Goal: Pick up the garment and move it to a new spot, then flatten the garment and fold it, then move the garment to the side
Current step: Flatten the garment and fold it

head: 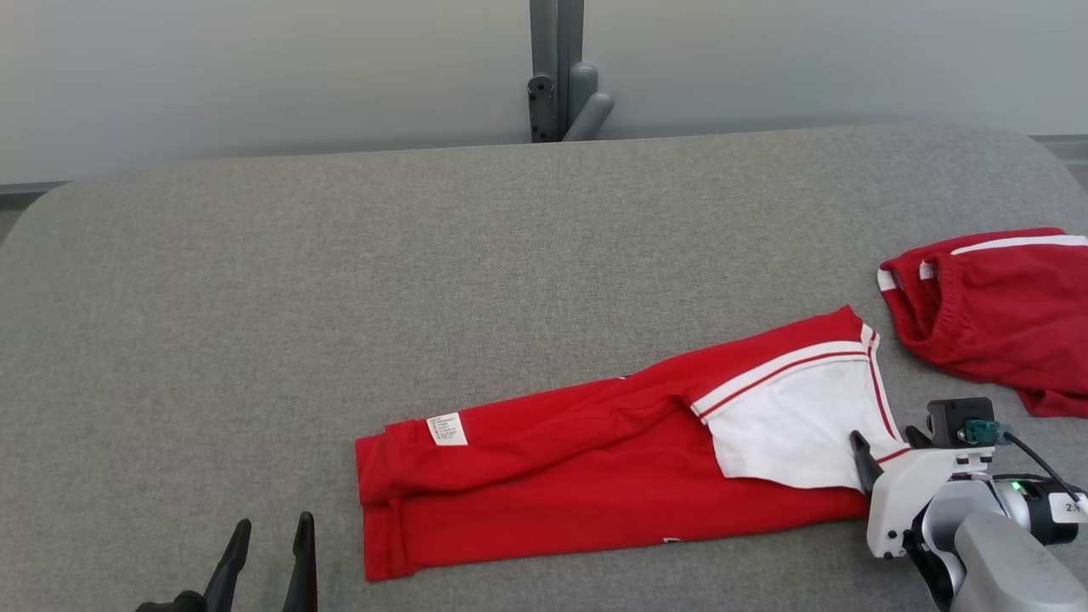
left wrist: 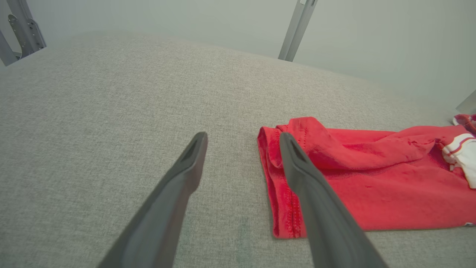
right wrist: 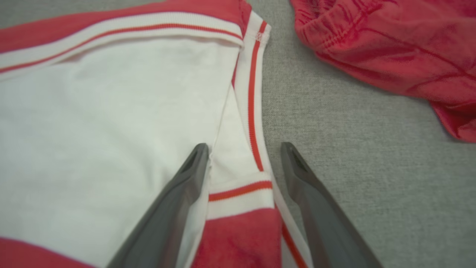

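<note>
The garment (head: 595,476), red with a white panel and striped trim, lies folded into a long strip across the grey table (head: 340,255). My right gripper (head: 884,438) is at its right end, open. In the right wrist view this gripper (right wrist: 244,146) has its fingers astride the garment's (right wrist: 111,111) white, red-striped edge, low over it. Just left of the strip's hemmed left end, my left gripper (head: 275,520) stands open and holds nothing. In the left wrist view the gripper (left wrist: 242,137) has one finger over the hem of the garment (left wrist: 372,186).
A second red garment (head: 994,314) with a white stripe and elastic waistband lies bunched at the table's right edge, close to my right arm; it is also visible in the right wrist view (right wrist: 390,44). A grey metal post (head: 557,76) stands behind the table against a pale wall.
</note>
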